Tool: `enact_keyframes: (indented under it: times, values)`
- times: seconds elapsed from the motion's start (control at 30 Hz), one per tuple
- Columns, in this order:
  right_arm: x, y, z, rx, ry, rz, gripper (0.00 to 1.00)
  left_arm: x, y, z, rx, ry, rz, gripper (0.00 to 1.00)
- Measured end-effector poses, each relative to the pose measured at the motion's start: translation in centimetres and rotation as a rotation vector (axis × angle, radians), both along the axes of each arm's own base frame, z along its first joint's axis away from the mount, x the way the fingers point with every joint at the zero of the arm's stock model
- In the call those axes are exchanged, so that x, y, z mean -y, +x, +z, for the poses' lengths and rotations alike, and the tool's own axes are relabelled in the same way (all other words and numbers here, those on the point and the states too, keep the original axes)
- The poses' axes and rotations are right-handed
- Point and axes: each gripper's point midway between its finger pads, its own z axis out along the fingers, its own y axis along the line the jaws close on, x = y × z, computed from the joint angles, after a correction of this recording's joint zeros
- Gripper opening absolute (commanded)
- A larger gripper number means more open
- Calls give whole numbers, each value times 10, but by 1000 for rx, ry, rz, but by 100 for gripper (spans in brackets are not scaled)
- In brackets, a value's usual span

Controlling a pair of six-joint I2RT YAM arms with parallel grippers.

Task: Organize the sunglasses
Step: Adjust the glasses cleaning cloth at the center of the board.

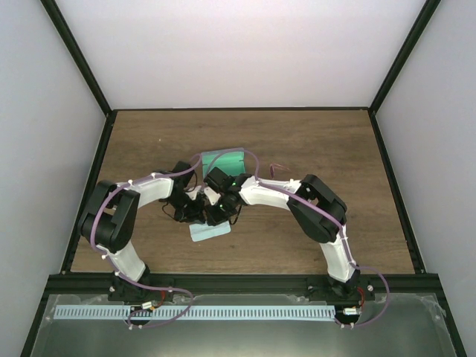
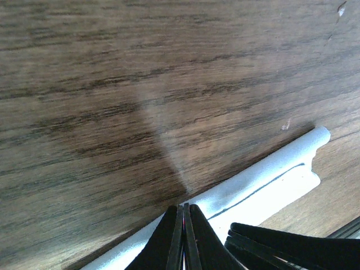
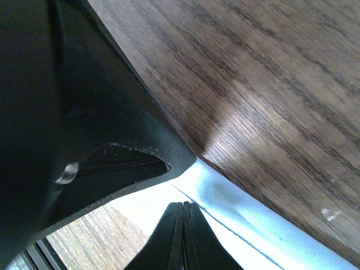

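Blue cloth (image 1: 208,232) and green-lined case (image 1: 223,160) on table (image 1: 320,141).

The sunglasses (image 1: 278,167) show as a thin pink-red outline lying on the wooden surface (image 1: 335,149), just right of the green-lined case (image 1: 227,160). They are too small to tell whether the temples are folded.

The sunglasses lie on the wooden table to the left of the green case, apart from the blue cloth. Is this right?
Not quite. The sunglasses lie to the right of the green case, not to its left, as the top view shows. The rest holds: they are on the wooden table, apart from the blue cloth.
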Motion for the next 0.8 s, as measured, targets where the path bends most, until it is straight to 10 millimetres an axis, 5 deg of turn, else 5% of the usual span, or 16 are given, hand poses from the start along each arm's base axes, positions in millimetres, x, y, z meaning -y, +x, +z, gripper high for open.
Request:
enact_keyframes:
  times: [0.8]
  values:
    - [1, -4, 0, 11, 14, 7, 2, 0, 0, 0, -2, 0, 2, 4]
